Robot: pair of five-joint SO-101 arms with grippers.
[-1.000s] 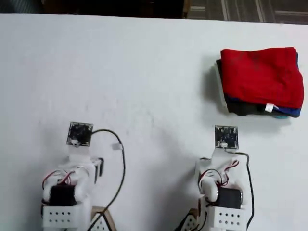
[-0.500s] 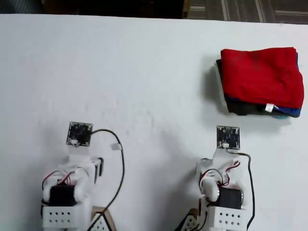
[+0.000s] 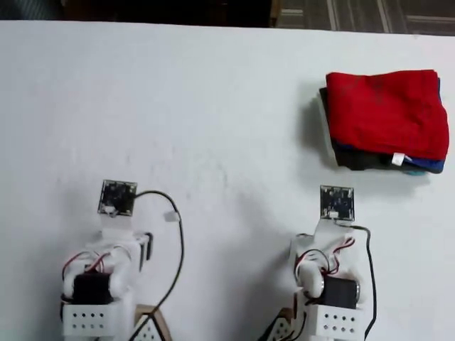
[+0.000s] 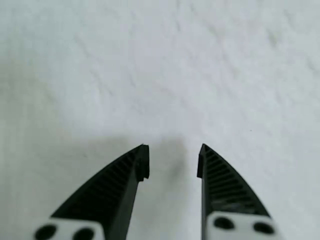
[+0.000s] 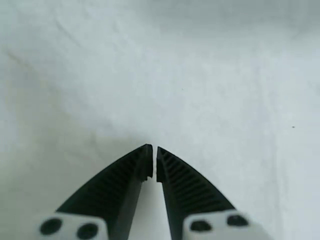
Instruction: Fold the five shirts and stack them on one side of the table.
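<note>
My left gripper hangs just over the white table with its two black fingers apart, a clear gap between the tips and nothing between them. My right gripper also points down at bare tabletop, its fingers drawn together until only a sliver of light separates the tips; it grips nothing.

The stack of folded shirts lies flat on the table. A red shirt is on top and covers most of the pile. A dark shirt peeks out beneath it along the edge of the stack that faces my arms, a blue shirt shows at the corner of that same edge, and a small white tag sticks out between them. How many layers the pile holds I cannot tell.

My right arm sits near the stack, on its arm-facing side, without touching it. My left arm is well apart from the stack, beyond the right arm, with a black cable looping beside it on the side toward the stack.
</note>
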